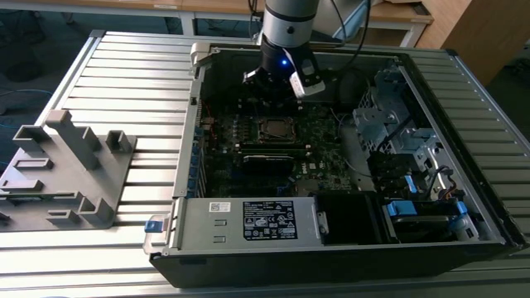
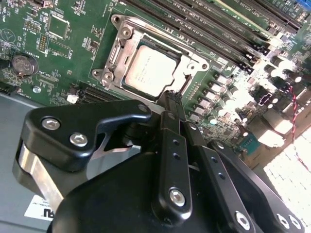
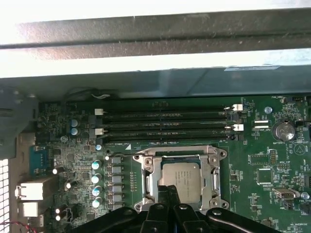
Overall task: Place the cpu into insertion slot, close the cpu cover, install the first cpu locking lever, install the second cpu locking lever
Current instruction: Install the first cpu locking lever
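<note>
The cpu [image 2: 151,70] lies flat in the insertion slot [image 2: 114,57] on the green motherboard, its pale metal face up. The cpu cover [image 3: 214,160], a silver frame, lies flat around the cpu [image 3: 181,175]; thin metal bars run along two sides of the slot. My gripper [image 3: 168,193] hangs just above the slot's edge, its black fingers [image 2: 170,104] pressed together with nothing between them. From the exterior view, the gripper [image 1: 272,87] sits inside the open computer case, just behind the insertion slot [image 1: 276,128].
Long black memory slots [image 3: 165,124] run beside the socket. A labelled grey power-supply box [image 1: 248,220] fills the case's near corner, and metal drive bays [image 1: 398,124] stand on the exterior view's right. A grey plastic fixture [image 1: 66,167] rests on the ribbed table.
</note>
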Tool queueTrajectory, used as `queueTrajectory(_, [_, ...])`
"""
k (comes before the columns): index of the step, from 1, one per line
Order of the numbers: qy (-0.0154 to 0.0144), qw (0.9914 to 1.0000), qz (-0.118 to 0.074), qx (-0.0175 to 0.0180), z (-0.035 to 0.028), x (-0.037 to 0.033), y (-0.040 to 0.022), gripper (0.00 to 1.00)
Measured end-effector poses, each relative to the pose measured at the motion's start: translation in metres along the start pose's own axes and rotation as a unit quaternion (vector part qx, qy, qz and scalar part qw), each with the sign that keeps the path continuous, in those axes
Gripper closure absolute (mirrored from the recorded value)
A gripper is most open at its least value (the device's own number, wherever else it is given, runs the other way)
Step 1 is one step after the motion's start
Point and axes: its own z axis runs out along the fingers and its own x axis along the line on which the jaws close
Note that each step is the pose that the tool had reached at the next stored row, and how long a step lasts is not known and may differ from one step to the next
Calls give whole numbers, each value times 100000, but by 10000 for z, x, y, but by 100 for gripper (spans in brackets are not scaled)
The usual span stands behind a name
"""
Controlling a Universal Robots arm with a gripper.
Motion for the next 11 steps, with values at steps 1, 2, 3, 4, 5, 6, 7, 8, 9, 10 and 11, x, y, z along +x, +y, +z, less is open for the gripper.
queueTrajectory(1, [-97, 100000, -10, 2, 0, 13, -1, 89])
queueTrajectory(2, [-185, 100000, -20, -4, 0, 35, -3, 89])
queueTrajectory(3, [-256, 100000, -19, -9, 1, 58, -4, 89])
queueTrajectory(4, [-320, 99999, -16, -17, 2, 82, -6, 89])
queueTrajectory(5, [-379, 99999, -19, -18, 2, 108, -8, 89])
queueTrajectory(6, [-443, 99999, -22, -25, 3, 135, -10, 89])
queueTrajectory(7, [-535, 99999, -31, -28, 4, 168, -12, 89])
queueTrajectory(8, [-637, 99998, -25, -31, 5, 200, -14, 89])
queueTrajectory(9, [-757, 99997, -30, -38, 5, 234, -16, 89])
queueTrajectory(10, [-872, 99996, -47, -39, 6, 266, -19, 89])
queueTrajectory(11, [-985, 99995, -46, -43, 6, 299, -21, 89])
